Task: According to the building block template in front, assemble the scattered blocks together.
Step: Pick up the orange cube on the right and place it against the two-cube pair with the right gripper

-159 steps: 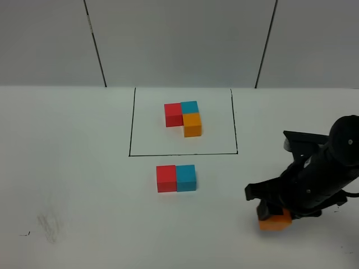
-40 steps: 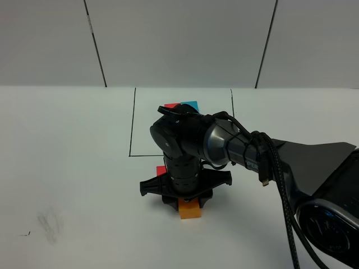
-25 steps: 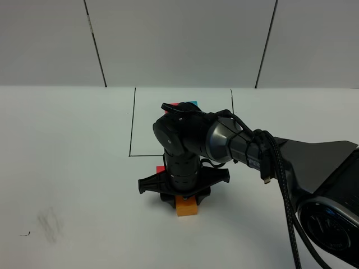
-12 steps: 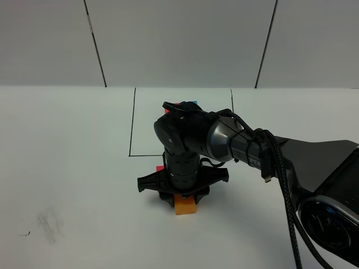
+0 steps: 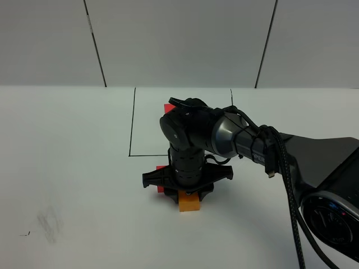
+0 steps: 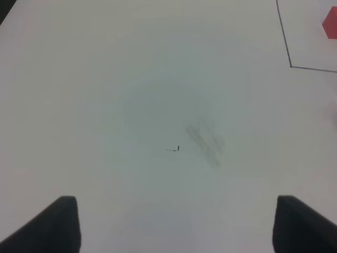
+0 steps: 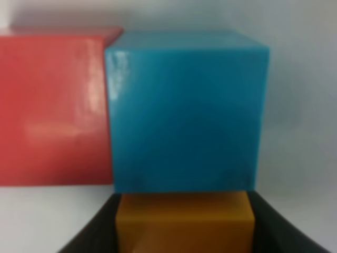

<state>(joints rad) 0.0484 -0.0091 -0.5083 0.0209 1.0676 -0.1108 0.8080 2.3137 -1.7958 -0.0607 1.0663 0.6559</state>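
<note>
My right gripper (image 5: pixel 188 195) reaches across the middle and points down, shut on the loose orange cube (image 5: pixel 189 203), which sits low at the table. In the right wrist view the orange cube (image 7: pixel 184 224) lies between the dark fingers (image 7: pixel 87 240), pressed against the near face of the loose cyan cube (image 7: pixel 184 110), with the loose red cube (image 7: pixel 52 105) touching the cyan cube's side. From above only a sliver of the loose red cube (image 5: pixel 160 188) shows. The arm hides most of the template; its red cube (image 5: pixel 168 106) peeks out inside the black outline (image 5: pixel 132 129). My left gripper (image 6: pixel 181 224) is open and empty.
The left wrist view shows bare white table with a faint smudge (image 6: pixel 205 139), a corner of the outline (image 6: pixel 289 64) and the template's red cube (image 6: pixel 330 23). The right arm's cable (image 5: pixel 283 179) trails to the right. The smudge also shows at the front left (image 5: pixel 49 221).
The right gripper has shifted slightly right and away from the front edge with the orange cube still in it. The left arm has not moved.
</note>
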